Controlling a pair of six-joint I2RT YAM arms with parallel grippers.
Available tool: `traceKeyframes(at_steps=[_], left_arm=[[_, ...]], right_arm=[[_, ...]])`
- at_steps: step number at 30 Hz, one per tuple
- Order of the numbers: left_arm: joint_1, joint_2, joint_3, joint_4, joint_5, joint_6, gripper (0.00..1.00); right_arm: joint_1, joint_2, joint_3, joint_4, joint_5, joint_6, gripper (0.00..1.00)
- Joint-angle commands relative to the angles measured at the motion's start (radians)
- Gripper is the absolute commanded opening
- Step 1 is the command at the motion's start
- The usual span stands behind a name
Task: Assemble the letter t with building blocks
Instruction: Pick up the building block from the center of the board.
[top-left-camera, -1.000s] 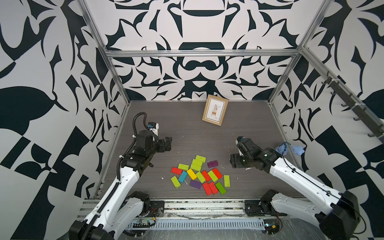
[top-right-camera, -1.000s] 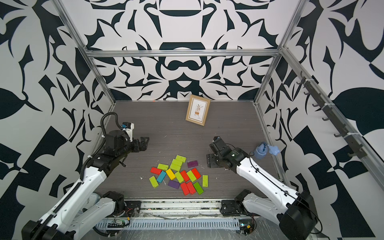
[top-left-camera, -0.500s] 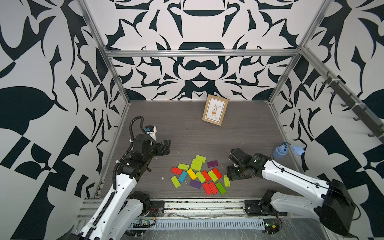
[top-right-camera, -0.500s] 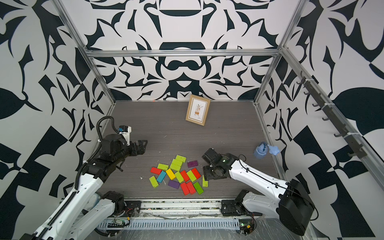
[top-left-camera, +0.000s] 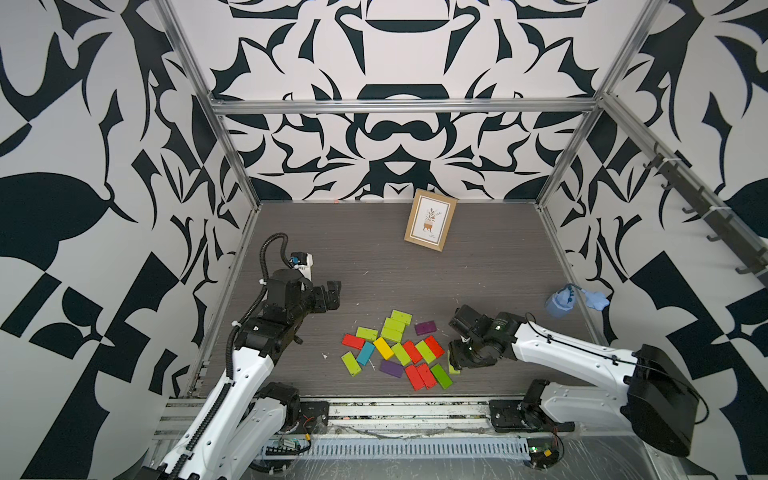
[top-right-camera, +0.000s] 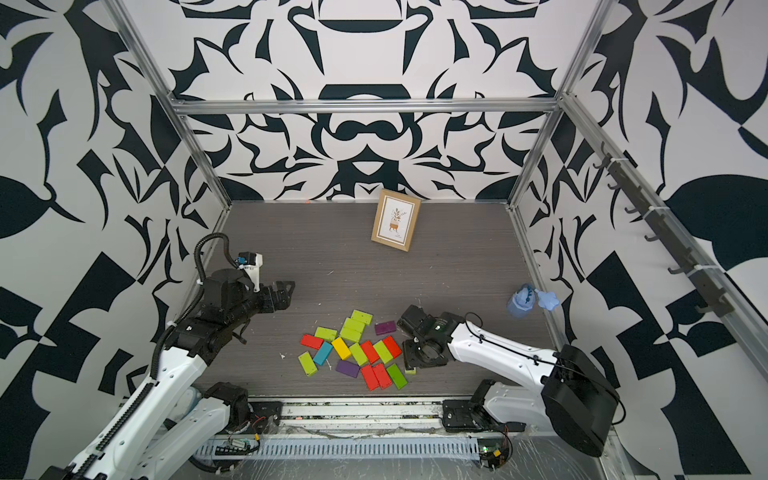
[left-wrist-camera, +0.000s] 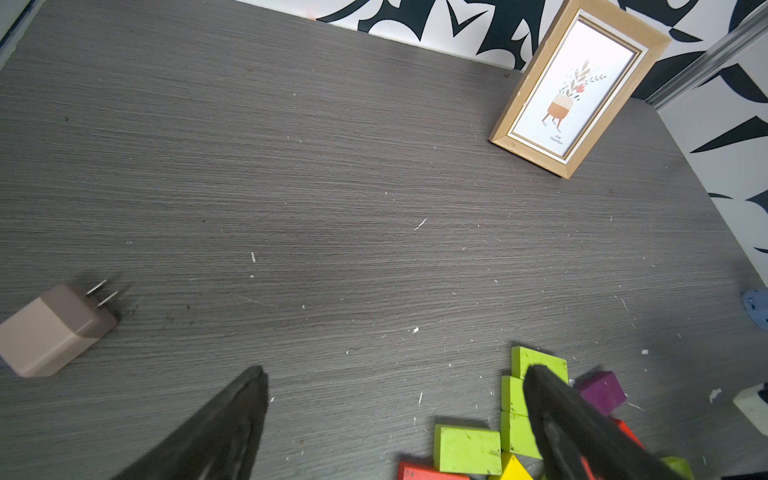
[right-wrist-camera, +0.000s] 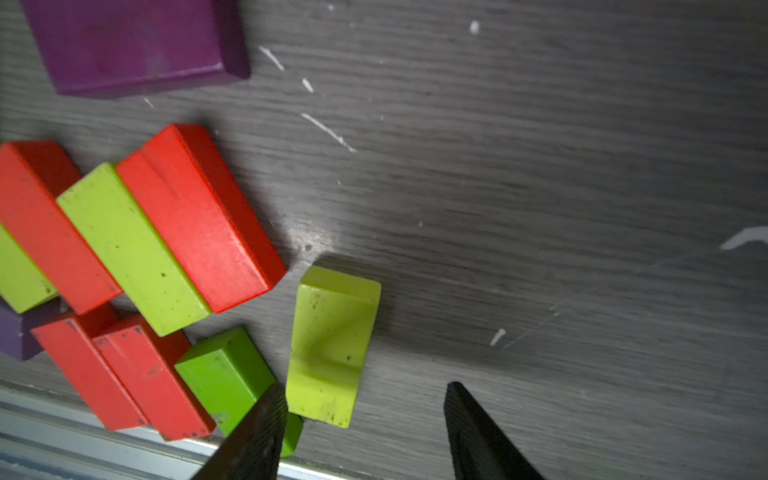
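- Right edge of the pile of building blocks (top-left-camera: 395, 349), close to the table's front: lime block (right-wrist-camera: 332, 340) lies flat, just beside dark green block (right-wrist-camera: 224, 370).
- right gripper (right-wrist-camera: 365, 415) straddles its near end. Fingers spread, pinching nothing. One finger sits at the seam with the dark green block; the other stands clear of the lime block's far side.
- Off-centre, I'd say. Shift toward the dark green side so both pads meet the long sides together, otherwise the block likely twists or skids.
- Tight seam: keep that finger off the dark green neighbour.
- Lift straight up first; red block (right-wrist-camera: 199, 220) is near.
- front rail (right-wrist-camera: 62, 436) runs right by the fingers, so no room to drag that way.
- Bare table (top-left-camera: 478, 257) between pile and picture frame (top-left-camera: 430, 220) is the best build spot.
- left gripper (left-wrist-camera: 395, 374) hovers off the pile's other side, fingers wide apart, empty.
- charger (left-wrist-camera: 54, 328) and blue object (top-left-camera: 561, 301) are well apart from the work.
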Motion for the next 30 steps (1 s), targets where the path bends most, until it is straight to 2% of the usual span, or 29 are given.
traceKeyframes(at_steps=[1,12,22,26,30], left_arm=[[0.000,-0.008,-0.014,-0.025,-0.011,-0.015,1.00],[0.000,-0.008,-0.017,-0.023,-0.014,-0.016,1.00],[0.000,-0.010,-0.020,-0.021,-0.016,-0.016,1.00],[0.000,-0.010,-0.023,-0.021,-0.015,-0.016,1.00],[0.000,-0.012,-0.023,-0.020,-0.017,-0.016,1.00]], right_arm=[[0.021,0.012,-0.003,0.024,0.003,0.038,0.63],[0.034,0.075,0.004,0.049,0.015,0.039,0.58],[0.036,0.154,0.034,0.008,0.046,0.007,0.49],[0.036,0.167,0.043,-0.001,0.061,-0.003,0.42],[0.035,0.171,0.055,-0.018,0.077,-0.016,0.31]])
